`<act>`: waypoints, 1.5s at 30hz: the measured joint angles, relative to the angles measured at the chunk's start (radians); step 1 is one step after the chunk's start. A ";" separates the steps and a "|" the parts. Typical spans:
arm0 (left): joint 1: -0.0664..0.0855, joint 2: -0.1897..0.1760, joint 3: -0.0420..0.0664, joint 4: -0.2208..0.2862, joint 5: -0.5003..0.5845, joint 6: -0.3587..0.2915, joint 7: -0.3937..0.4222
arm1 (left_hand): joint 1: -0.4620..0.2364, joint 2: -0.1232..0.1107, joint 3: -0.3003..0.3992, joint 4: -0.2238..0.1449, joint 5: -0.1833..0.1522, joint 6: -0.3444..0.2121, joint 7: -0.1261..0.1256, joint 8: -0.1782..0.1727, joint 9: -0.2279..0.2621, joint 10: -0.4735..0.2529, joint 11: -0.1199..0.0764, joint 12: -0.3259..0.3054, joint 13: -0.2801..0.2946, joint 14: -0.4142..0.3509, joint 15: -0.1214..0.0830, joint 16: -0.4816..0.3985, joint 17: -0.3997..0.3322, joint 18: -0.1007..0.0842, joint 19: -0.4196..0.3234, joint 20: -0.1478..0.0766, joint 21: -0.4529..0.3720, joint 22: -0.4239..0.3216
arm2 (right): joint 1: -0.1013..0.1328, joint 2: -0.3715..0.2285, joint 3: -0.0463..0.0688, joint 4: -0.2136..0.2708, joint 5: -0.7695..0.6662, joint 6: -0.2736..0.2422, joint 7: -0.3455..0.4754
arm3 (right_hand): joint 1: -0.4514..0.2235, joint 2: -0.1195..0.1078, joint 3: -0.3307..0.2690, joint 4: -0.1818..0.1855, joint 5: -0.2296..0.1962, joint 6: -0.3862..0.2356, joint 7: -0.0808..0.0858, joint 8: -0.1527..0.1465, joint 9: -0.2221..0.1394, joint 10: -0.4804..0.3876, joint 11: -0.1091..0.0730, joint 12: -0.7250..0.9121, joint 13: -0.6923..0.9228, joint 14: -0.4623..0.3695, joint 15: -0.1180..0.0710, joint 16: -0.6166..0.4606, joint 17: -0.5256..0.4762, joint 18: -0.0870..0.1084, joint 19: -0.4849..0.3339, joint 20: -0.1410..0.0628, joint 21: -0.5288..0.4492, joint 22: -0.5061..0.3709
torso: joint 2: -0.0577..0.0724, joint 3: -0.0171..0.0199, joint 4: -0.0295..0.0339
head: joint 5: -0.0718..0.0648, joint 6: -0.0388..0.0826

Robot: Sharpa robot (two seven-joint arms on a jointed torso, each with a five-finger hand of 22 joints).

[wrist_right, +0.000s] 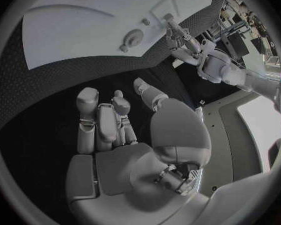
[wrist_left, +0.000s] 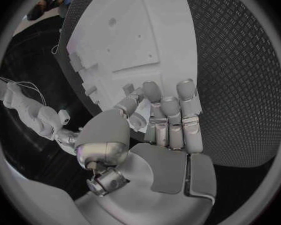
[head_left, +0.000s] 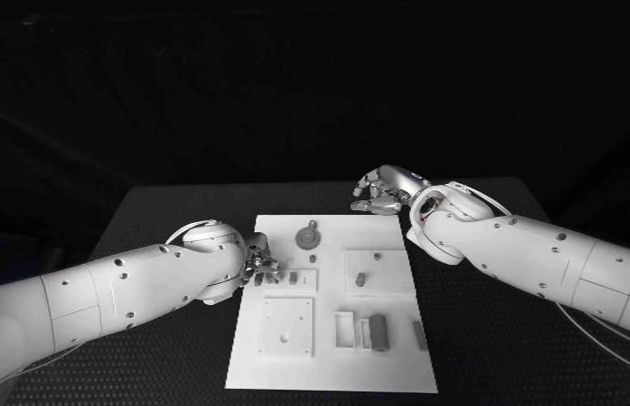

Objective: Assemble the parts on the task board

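We reach our left hand (head_left: 261, 268), fingers curled over a small part (head_left: 303, 280) at the board's (head_left: 329, 370) left-centre edge; grasp unclear. Right hand (head_left: 385, 192) waits spread, upper right. Next: a firm pinch.

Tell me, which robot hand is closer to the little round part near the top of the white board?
Left. The left hand sits at the task board's edge, just below and beside the round part. The right hand hovers off the board, beyond its far corner.

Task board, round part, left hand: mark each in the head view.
task board (head_left: 394, 370), head view, bare surface near its front edge.
round part (head_left: 308, 238), head view, middle of the disc.
left hand (head_left: 263, 262), head view, middle of the hand.
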 measured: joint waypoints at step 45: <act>0.000 0.000 0.000 -0.008 0.008 -0.004 -0.002 | -0.004 -0.037 0.003 -0.007 0.008 0.118 -0.018 0.000 0.007 -0.004 -0.005 0.014 -0.003 -0.004 -0.004 0.008 -0.002 0.000 0.000 0.000 0.008 0.000 | 0.000 0.000 0.000 0.000 0.000 0.001 -0.001 | 0.000 0.000 0.000 0.000 0.000 0.000 0.000 0.000 0.001 -0.002 -0.005 0.000 0.000 -0.001 -0.001 0.000 0.000 0.000 -0.001 0.000 0.000 0.000 | 0.000 -0.0004 0.0000 | -0.002 -0.002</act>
